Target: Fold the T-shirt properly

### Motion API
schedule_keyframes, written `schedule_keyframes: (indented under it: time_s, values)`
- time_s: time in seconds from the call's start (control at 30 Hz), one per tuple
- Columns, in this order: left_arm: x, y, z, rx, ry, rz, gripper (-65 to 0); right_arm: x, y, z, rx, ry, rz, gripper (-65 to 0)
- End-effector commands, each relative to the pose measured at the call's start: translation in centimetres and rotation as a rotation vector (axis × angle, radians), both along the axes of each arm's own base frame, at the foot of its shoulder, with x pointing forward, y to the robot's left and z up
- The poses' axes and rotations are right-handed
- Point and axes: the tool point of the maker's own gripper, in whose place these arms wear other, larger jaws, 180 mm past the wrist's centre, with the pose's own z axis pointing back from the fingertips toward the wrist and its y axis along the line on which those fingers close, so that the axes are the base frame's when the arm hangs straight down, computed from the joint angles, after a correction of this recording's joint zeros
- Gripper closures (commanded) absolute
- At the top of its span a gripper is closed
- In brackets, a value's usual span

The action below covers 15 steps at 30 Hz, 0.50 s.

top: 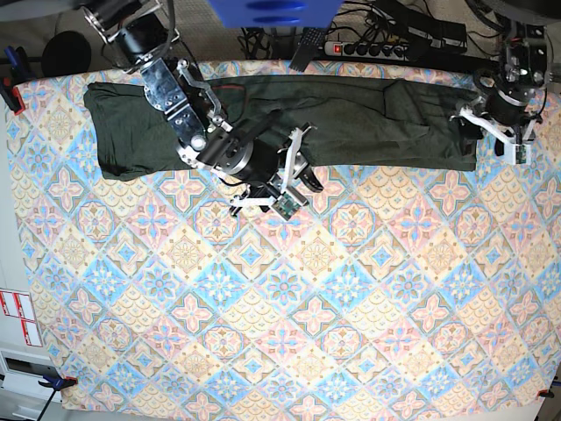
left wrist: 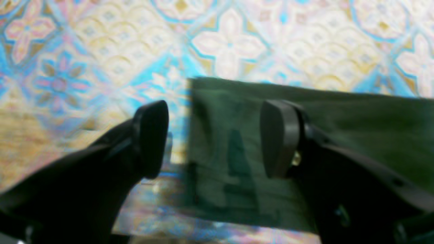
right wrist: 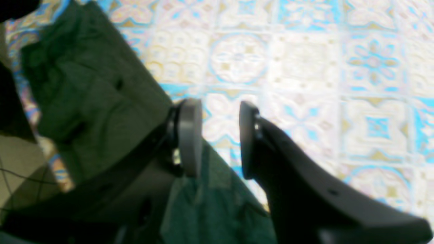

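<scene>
The dark olive T-shirt lies folded into a long band across the far side of the table. My right gripper hovers at the band's near edge, left of centre. In the right wrist view the right gripper is open, with only tablecloth between its fingers and the T-shirt to the left and beneath. My left gripper is over the band's right end. In the left wrist view the left gripper stands part open above a corner of the T-shirt, holding nothing.
A tablecloth with a pink, blue and yellow tile pattern covers the table. A power strip and cables lie behind the far edge. A red clamp grips the left edge, and a blue object hangs over the back.
</scene>
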Motion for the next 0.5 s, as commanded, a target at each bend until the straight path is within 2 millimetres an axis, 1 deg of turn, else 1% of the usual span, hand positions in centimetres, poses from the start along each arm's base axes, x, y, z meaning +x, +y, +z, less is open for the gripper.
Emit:
schedule_keyframes:
  time_s: [0.0,0.07,0.13,0.23,0.3,0.37,0.47]
  values:
    - [0.4,1.5,0.9,0.051,-0.006,-0.014,-43.5,0.7,0.5,1.6,0.041,-0.045,0.004,-18.5]
    - [0.4,2.5,0.7,0.081,0.021,-0.034,-43.5,0.7,0.4,1.6,0.040,-0.046,0.004,-18.5]
    - [0.3,2.7,0.1,0.099,0.057,-0.068,-43.5,0.8,0.4,1.7,0.040,-0.049,0.005,-18.5]
    - [-0.3,2.7,-1.3,0.116,0.123,-0.117,-43.5,0.8,0.4,1.7,0.040,-0.049,0.005,-18.5]
    - [-0.5,2.5,-2.1,0.117,0.151,-0.138,-43.5,0.8,0.4,1.7,0.040,-0.049,0.005,-18.5]
    - [-0.1,1.8,-2.8,0.108,0.158,-0.155,-43.5,0.8,0.4,1.8,0.040,-0.050,0.005,-18.5]
    - [-1.2,1.6,-4.8,0.096,0.217,-0.162,-43.5,0.8,0.4,1.7,0.039,-0.049,0.005,-18.5]
